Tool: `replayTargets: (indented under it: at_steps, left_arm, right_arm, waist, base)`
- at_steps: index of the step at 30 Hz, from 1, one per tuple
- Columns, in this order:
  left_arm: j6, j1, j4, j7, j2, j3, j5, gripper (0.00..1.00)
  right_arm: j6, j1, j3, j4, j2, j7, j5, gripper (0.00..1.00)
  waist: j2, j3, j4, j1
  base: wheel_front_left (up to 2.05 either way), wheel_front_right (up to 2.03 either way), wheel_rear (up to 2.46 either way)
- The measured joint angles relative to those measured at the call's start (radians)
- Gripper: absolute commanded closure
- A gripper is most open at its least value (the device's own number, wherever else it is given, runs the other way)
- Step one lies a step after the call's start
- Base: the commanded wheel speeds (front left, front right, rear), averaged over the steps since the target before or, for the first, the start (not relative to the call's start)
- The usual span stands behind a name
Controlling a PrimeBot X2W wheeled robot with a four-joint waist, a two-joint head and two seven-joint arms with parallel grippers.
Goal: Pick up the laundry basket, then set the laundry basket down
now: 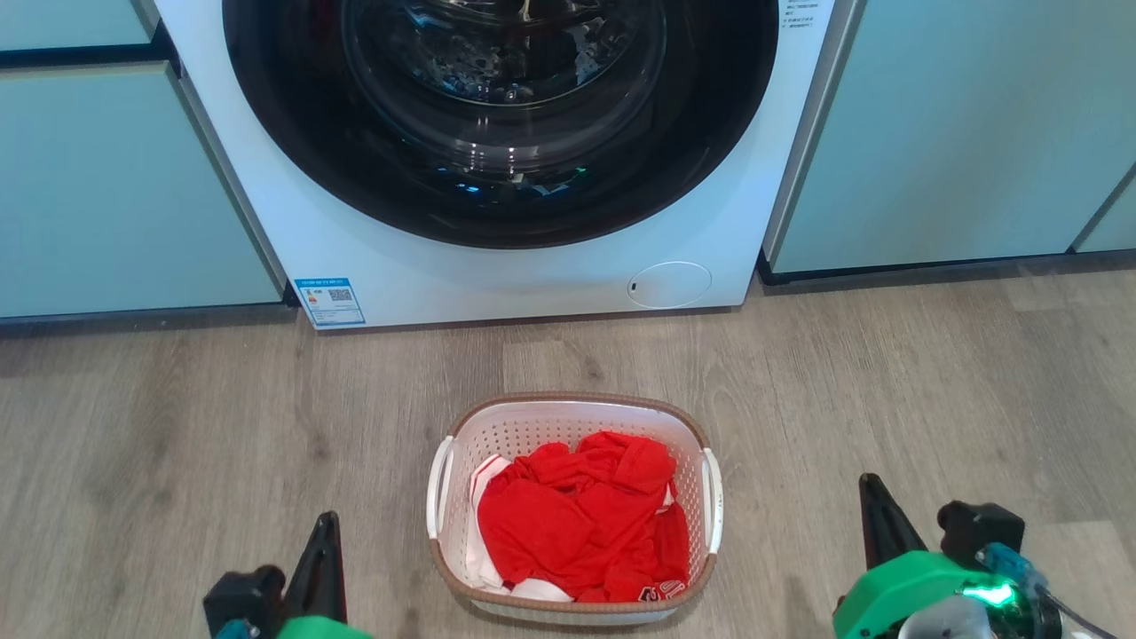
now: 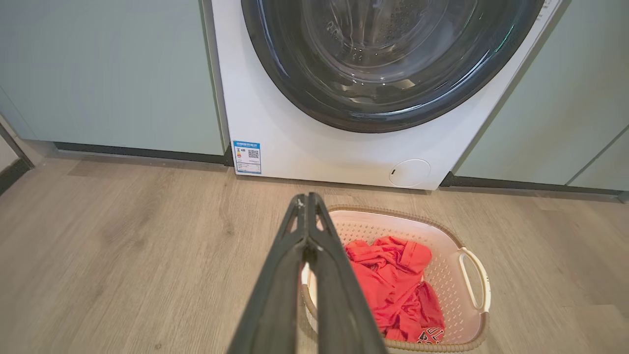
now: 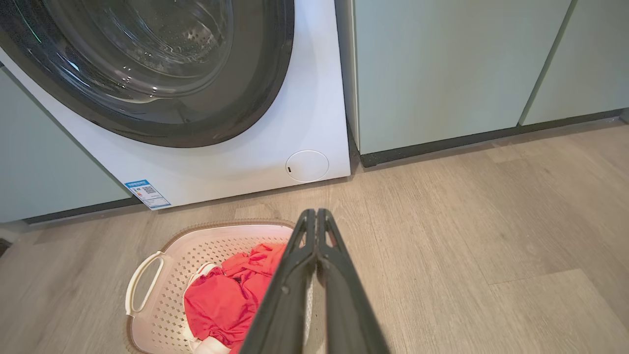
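Directly before the washing machine (image 1: 532,275), the laundry basket (image 1: 532,432) sits on the floor (image 1: 177,426), red garment (image 1: 577,519) inside. Left pincer (image 2: 307,199), fingers pressed together, hangs before the machine's left part, clear of the basket. Right pincer (image 3: 315,212), likewise pressed together, hangs before its right part, also clear.

White washing machine (image 1: 532,275) is standing between pale green cabinets (image 1: 932,133), dark round door (image 1: 497,115) sitting shut. Blue label (image 1: 329,303) is sticking at its lower left corner. Red clothing (image 1: 577,524) is lying crumpled in front.
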Motion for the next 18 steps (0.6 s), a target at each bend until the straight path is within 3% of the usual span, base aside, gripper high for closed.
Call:
replayTargets:
  at_steps: [18]
  left_arm:
    - [-0.033, -0.027, 0.007, 0.042, 0.002, 0.011, -0.221, 1.0]
  right_arm:
    - [0.0, -0.001, -0.02, -0.012, -0.001, 0.041, 0.205, 1.0]
  waist:
    - [0.0, 0.002, -0.001, 0.0]
  base:
    - [0.0, 0.0, 0.0]
